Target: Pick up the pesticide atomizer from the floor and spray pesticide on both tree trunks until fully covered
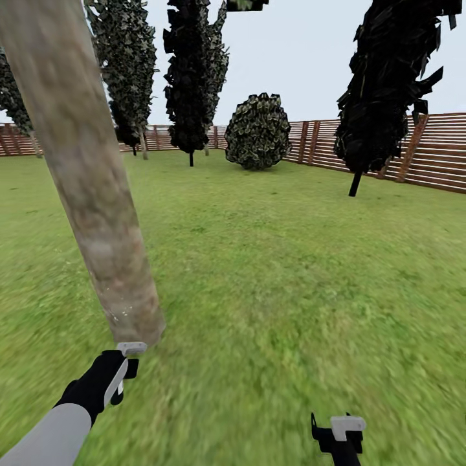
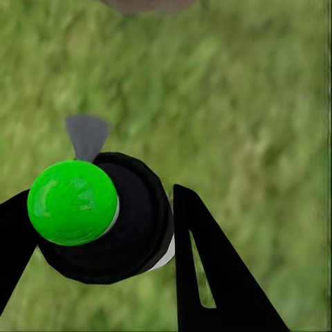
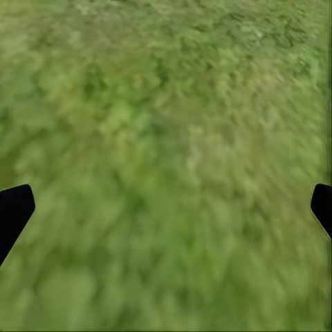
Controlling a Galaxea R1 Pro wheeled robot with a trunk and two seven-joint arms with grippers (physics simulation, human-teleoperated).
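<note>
From the head camera, a thick grey-tan tree trunk (image 1: 90, 188) leans up the left side, its crown cut off by the top edge and its base meeting the grass floor (image 1: 278, 272) just beyond the left gripper (image 1: 124, 362). That gripper, on a black wrist and grey forearm, has a pale tip showing close under the foot of the trunk. The right gripper (image 1: 340, 432) sits low at the lower edge, partly cut off, over bare lawn. Wide open grass runs ahead and to the right as far as the brown slatted fence (image 1: 440, 155); dark cone-shaped trees (image 1: 194, 77) and a round bush (image 1: 257, 131) stand well away along it. In the left wrist camera, the black fingers (image 2: 207, 277) close around the pesticide atomizer (image 2: 104, 218), a black-bodied bottle with a glossy green cap and a grey nozzle, held over blurred grass; a sliver of the trunk's base shows at the frame's edge. In the right wrist camera, two black fingertips (image 3: 14, 211) stand far apart at opposite edges with nothing between them, only blurred grass beyond.
</note>
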